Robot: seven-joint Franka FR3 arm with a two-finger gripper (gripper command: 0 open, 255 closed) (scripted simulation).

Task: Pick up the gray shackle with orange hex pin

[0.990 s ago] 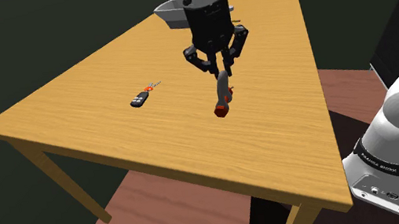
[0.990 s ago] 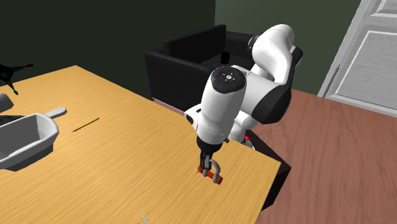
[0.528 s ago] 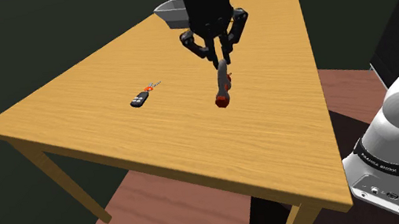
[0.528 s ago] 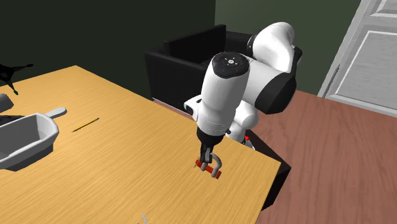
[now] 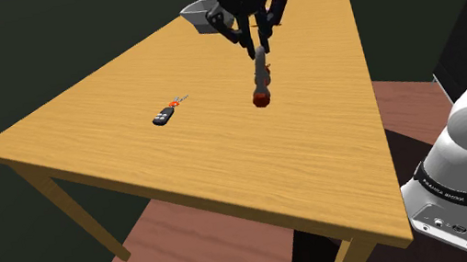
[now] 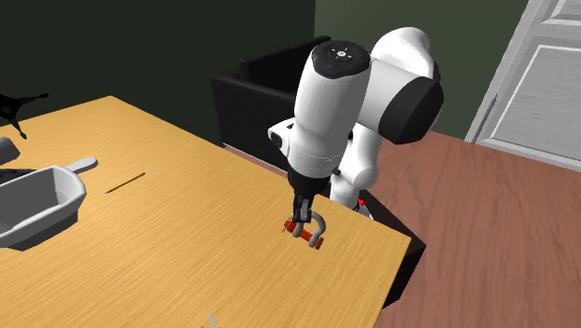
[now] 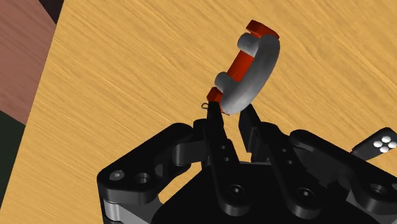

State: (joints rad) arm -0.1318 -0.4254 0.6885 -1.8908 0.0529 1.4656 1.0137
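Between fingertips of black gripper: gray shackle with orange-red hex pin, clamped, hanging just above wooden table. Lift step apparently in hand. Next: steady rise, firm grip against swing. Farther off: key fob, gray tray.

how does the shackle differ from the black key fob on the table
The shackle is gray with an orange pin; the key fob is black. The shackle hangs clamped in the tool above the table; the key fob lies flat on it. Both are small.
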